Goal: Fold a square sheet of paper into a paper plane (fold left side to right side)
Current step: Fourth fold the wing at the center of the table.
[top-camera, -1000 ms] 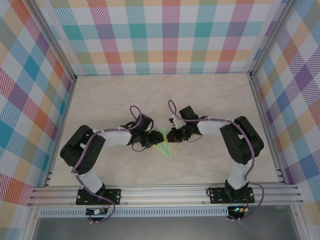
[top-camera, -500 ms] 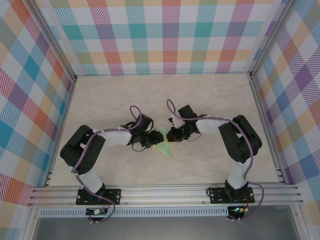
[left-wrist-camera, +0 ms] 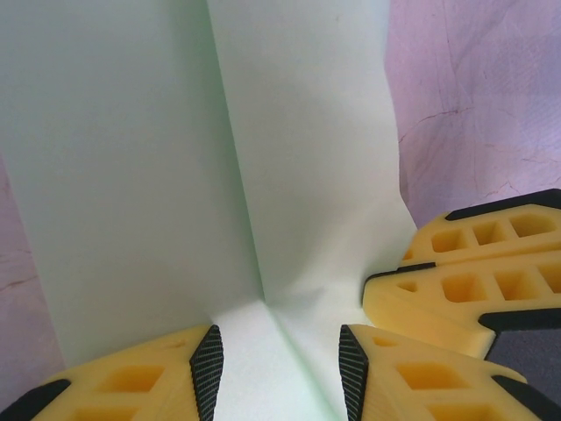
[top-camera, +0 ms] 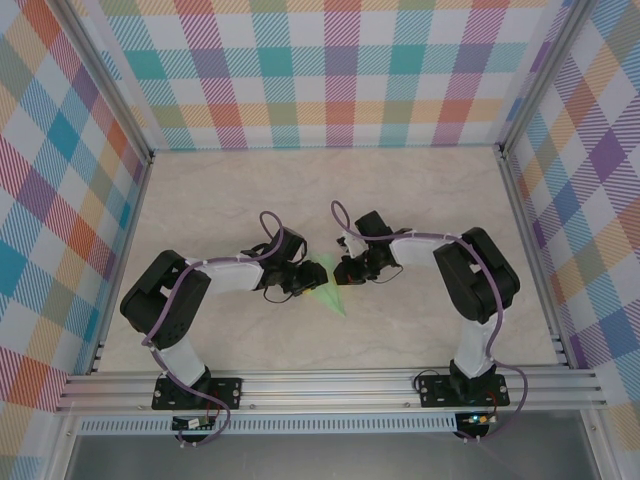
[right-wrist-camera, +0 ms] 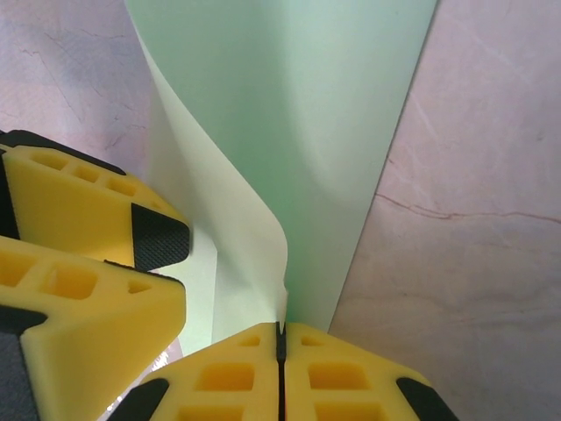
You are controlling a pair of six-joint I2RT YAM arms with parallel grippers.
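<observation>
**A:** Why are you gripping it like that?

**B:** My right gripper (right-wrist-camera: 280,344) is clenching on one edge of the sheet of paper (right-wrist-camera: 351,132), holding a flap up so that it is curling off the table (right-wrist-camera: 473,193). I am guessing the flap is meant to go across to the other side. My left gripper (left-wrist-camera: 280,373) is standing with its jaws apart. Its pads (left-wrist-camera: 208,368) are sitting either side of a crease and nothing is pinched between them. I take it to be steadying the sheet while the other one works.

**A:** And where is the sheet sitting?

**B:** From above it is lying mid-table between my two grippers. The left one is at its 9 o'clock and the right one at about 3 o'clock. A green corner is poking out toward 5 o'clock.

**A:** What are you failing to make out?

**B:** Close in, I cannot tell whether my left pads are pressing the paper down or hovering just over it. Further out, the sheet is running off the 12 o'clock edge of both wrist views, so its far end is cut off. From above my wrists are covering most of it, so I cannot judge how many folds it has.
</observation>
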